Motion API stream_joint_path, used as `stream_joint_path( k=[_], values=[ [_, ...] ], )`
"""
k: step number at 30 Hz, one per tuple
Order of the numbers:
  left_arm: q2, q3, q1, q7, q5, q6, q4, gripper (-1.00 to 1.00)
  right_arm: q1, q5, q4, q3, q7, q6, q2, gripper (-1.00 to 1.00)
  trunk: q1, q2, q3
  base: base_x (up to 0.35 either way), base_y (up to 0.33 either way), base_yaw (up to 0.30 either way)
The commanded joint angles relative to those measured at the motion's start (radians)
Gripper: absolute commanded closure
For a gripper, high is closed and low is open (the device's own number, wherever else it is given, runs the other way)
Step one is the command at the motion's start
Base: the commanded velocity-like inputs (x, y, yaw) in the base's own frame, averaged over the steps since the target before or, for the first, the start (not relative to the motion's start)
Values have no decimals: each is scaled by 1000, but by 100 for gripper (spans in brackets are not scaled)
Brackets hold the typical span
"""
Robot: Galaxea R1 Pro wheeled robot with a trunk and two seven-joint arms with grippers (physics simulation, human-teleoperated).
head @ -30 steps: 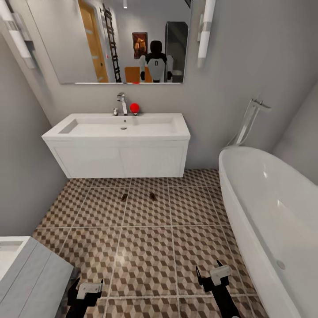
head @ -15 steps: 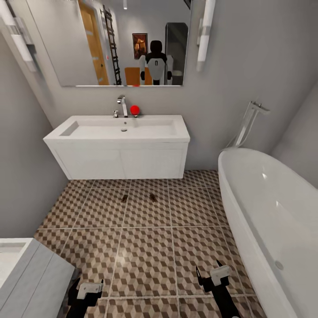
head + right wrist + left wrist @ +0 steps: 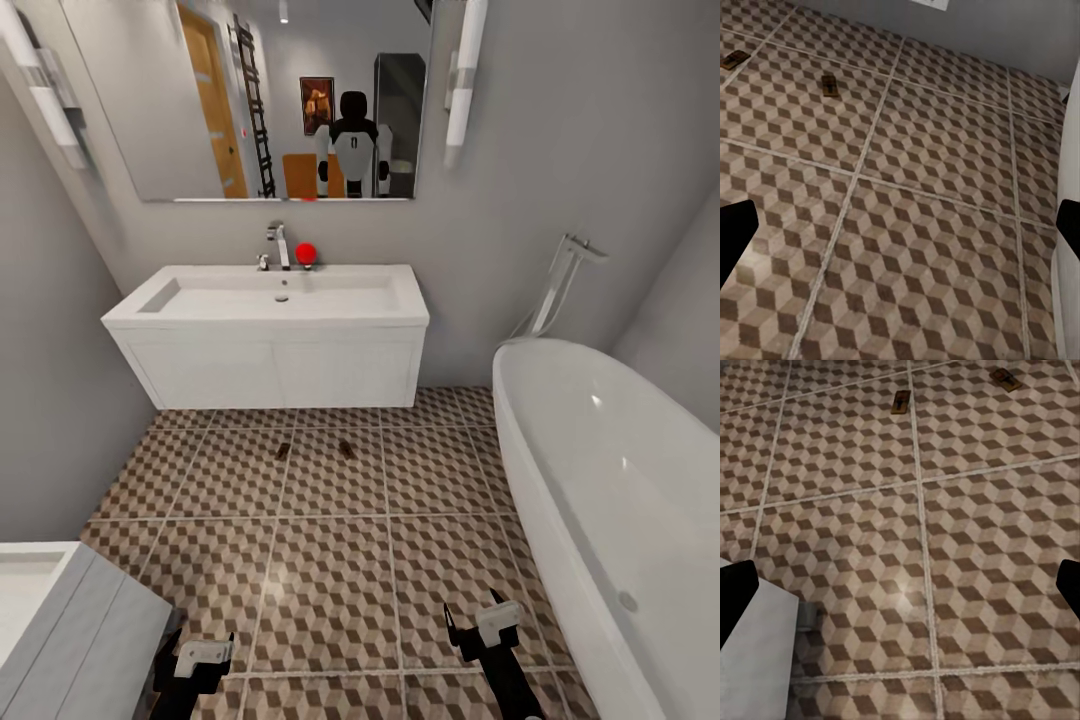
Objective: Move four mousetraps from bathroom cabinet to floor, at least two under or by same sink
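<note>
Two mousetraps point(image 3: 283, 451) point(image 3: 345, 447) lie flat on the cube-patterned bathroom floor point(image 3: 330, 580), just in front of the white wall-hung vanity with the bathroom sink point(image 3: 280, 295). The left wrist view has them as small wooden boards point(image 3: 900, 402) point(image 3: 1006, 379), and so does the right wrist view point(image 3: 831, 85) point(image 3: 735, 59). My left gripper point(image 3: 197, 642) point(image 3: 900, 592) and right gripper point(image 3: 475, 612) point(image 3: 900, 225) hang low over the near tiles, both open and empty, well short of the traps. The cabinet appears as an orange-brown reflection point(image 3: 300, 175) in the mirror.
A large white oval bathtub point(image 3: 610, 480) runs along the right side. A small white drawer unit point(image 3: 70, 630) stands at the near left, close beside my left arm. Grey walls close in on the left and behind the sink. Open tiles lie between me and the vanity.
The whole head view has shifted slightly, so the sink and mirror sit a little lower in the picture: the camera moved. The mousetraps and both grippers hold their places.
</note>
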Motion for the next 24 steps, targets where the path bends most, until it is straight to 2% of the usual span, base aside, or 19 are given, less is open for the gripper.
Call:
stream_joint_path(
  k=[1, 24],
  values=[
    [-1, -9, -1, 4, 3, -4, 3, -100, 0, -6, 0, 9, -3, -2, 0, -100, -4, 7, 2, 0, 0, 0],
    [-1, -9, -1, 4, 3, -4, 3, -100, 1, -6, 0, 8, -3, -2, 1, -100, -92, 168, 74, 0, 0, 0]
  ],
)
